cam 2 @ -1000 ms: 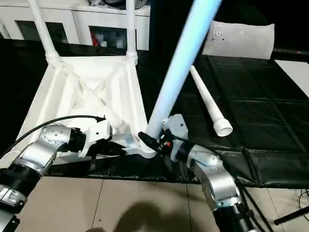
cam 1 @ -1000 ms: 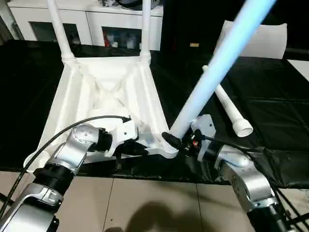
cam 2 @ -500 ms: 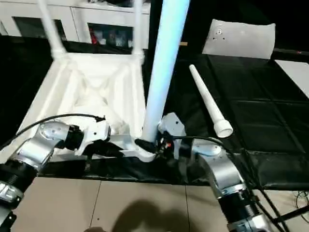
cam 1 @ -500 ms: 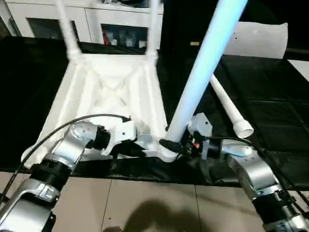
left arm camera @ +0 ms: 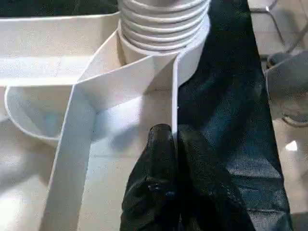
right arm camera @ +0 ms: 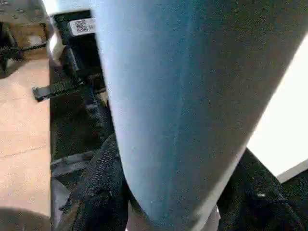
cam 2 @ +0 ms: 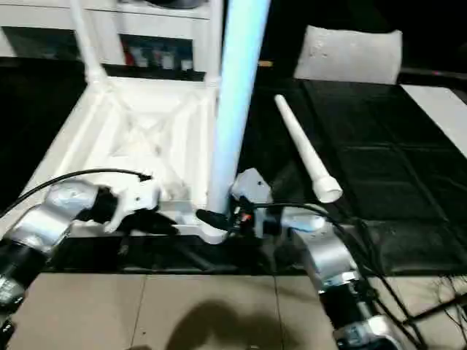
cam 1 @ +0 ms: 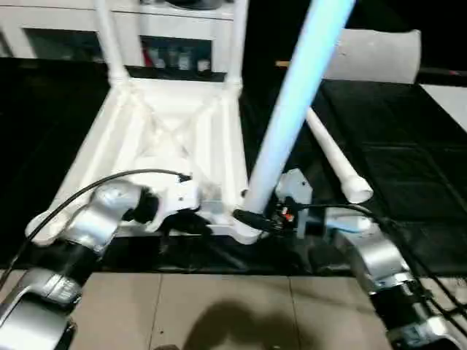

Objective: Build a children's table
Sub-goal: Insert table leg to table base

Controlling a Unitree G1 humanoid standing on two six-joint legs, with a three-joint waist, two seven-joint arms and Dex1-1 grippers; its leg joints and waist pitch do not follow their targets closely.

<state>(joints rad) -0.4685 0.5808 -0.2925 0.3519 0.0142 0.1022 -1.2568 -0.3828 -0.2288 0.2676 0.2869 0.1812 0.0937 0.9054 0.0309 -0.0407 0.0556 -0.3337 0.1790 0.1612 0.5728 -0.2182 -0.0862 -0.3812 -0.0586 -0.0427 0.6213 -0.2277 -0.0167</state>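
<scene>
The white tabletop (cam 1: 175, 138) lies upside down on the black mat, ribs up. Two white legs (cam 1: 109, 36) (cam 1: 237, 36) stand in its far corner sockets. A third leg (cam 1: 292, 102) rises, leaning right, from the near right corner socket (left arm camera: 163, 24). My right gripper (cam 1: 255, 217) is shut on this leg's base, one black finger (right arm camera: 103, 192) on each side of the tube (right arm camera: 183, 96). My left gripper (left arm camera: 173, 159) is shut on the tabletop's thin near rim (left arm camera: 174, 96), just left of that socket. A fourth leg (cam 1: 332, 157) lies loose on the mat to the right.
White glass-door cabinets (cam 1: 175, 44) stand behind the tabletop. A flat white sheet (cam 1: 372, 55) leans at the back right. The black mat's near edge (cam 1: 219, 259) drops to a tiled floor (cam 1: 219, 313) close to both forearms.
The leg in my right gripper has swung from a strong rightward lean to more nearly upright over the near right socket. The camera has shifted. Both grips are unchanged.
</scene>
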